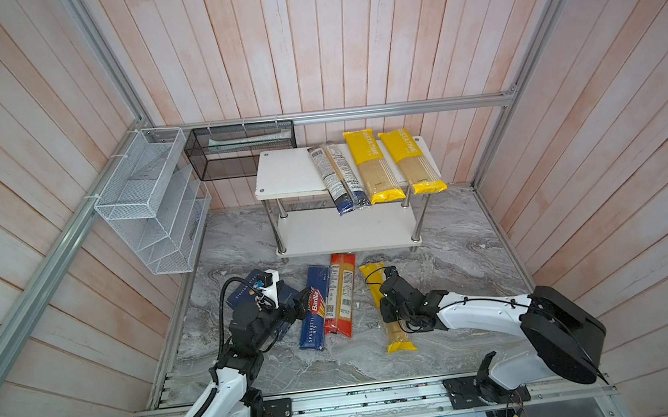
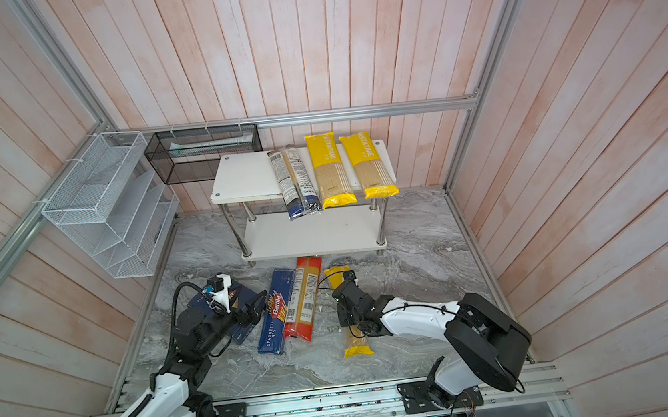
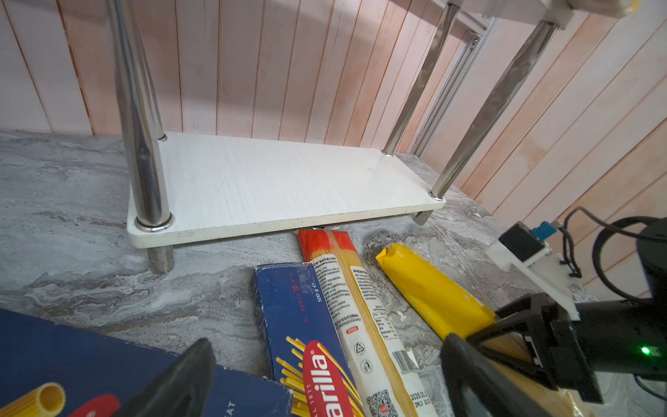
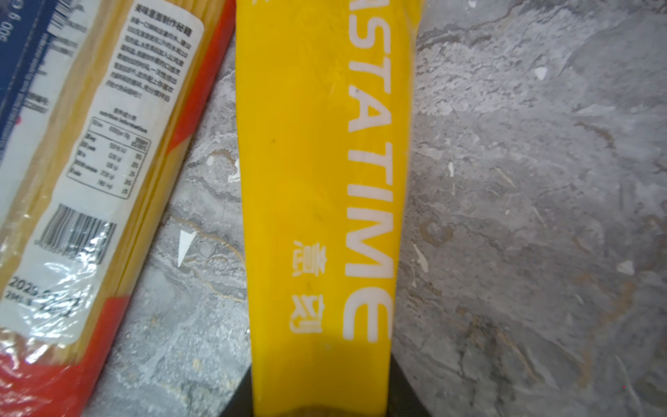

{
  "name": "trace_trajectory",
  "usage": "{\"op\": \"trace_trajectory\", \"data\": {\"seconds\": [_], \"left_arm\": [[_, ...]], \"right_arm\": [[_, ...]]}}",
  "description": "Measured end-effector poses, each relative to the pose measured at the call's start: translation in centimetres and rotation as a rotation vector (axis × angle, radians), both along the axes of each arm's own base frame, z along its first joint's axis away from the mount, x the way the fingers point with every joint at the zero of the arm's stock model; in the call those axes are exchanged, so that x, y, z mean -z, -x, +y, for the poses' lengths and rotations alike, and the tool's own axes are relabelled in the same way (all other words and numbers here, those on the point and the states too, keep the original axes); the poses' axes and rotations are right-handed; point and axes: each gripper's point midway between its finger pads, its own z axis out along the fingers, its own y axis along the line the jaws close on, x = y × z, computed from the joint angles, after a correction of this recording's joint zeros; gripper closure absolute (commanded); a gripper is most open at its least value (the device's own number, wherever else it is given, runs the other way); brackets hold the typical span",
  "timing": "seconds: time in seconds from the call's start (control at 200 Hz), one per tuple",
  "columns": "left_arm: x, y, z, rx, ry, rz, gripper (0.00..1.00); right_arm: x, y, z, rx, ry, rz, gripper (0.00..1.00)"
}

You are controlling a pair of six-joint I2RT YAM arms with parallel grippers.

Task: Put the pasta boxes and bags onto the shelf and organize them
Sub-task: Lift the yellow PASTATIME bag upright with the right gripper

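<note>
The right gripper [image 1: 390, 312] was positioned over a yellow bag [image 1: 398, 335], which lay flat on the grey marbled tabletop [image 1: 455, 273] in front of the shelf [image 1: 291, 172] and apart from it. In the right wrist view the dark fingers [image 4: 404, 402] were seen at both long edges of the bag, about midway along its length, closing on it. Just left of it in both top views a red-ended bag [image 1: 340, 296] was laid, one end reaching the front edge of the shelf's lower board. A narrow blue box [image 1: 315, 315] was set against that bag's other side. The left gripper [image 1: 301, 300] was held with its jaws wide apart, near the gap between the narrow box and a wide blue box [image 1: 248, 289]. On the shelf's upper board one clear bag [image 1: 337, 175] and two other yellow bags [image 1: 374, 168] were laid side by side, overhanging the front edge.
</note>
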Motion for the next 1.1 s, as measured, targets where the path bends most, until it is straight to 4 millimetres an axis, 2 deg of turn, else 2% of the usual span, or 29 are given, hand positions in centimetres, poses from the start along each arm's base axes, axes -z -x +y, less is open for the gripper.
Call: {"op": "trace_trajectory", "data": {"seconds": [0.255, 0.425, 0.7, 0.815, 1.005, 1.1], "left_arm": [[-1.3, 0.6, 0.4, -0.010, 0.008, -0.043, 0.00], [-2.0, 0.8, 0.9, -0.036, 0.010, -0.064, 0.00], [-3.2, 1.1, 2.5, -0.120, 0.002, -0.109, 0.00], [-2.6, 0.9, 2.7, -0.138, -0.012, -0.089, 0.00], [0.2, 0.2, 2.6, -0.137, -0.054, 0.003, 0.00], [0.7, 0.1, 2.6, -0.137, -0.062, 0.023, 0.00]], "right_arm": [[-1.4, 0.8, 0.0, -0.020, -0.043, 0.000, 0.77], [-3.1, 1.0, 0.5, -0.038, -0.101, -0.017, 0.79], [-5.9, 2.6, 1.9, -0.095, -0.167, -0.029, 0.79], [-7.6, 2.9, 3.1, -0.125, -0.189, -0.047, 0.79], [-11.1, 3.5, 5.8, -0.192, -0.244, -0.090, 0.79], [-12.9, 4.0, 7.1, -0.224, -0.274, -0.112, 0.79]]}}
